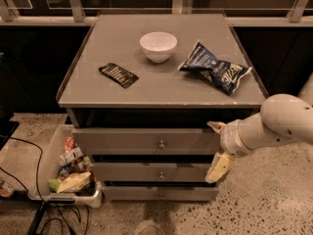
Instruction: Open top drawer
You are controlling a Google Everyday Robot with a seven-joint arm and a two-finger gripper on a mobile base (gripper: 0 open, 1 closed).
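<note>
The top drawer (127, 141) is a wide grey front with a small round metal knob (161, 144) at its centre, and it sits shut under the cabinet top. My gripper (217, 147) is in front of the drawer's right end, well to the right of the knob. Its two cream fingers are spread apart, one (215, 127) at the drawer's upper edge and one (219, 167) down by the middle drawer. It holds nothing. My white arm (279, 124) comes in from the right.
Two lower drawers (146, 172) with like knobs are shut. On the cabinet top (161, 89) are a white bowl (158, 46), a black packet (118, 75) and a blue chip bag (215, 68). A white bin (46, 168) of snacks and cables (34, 170) lie on the floor at left.
</note>
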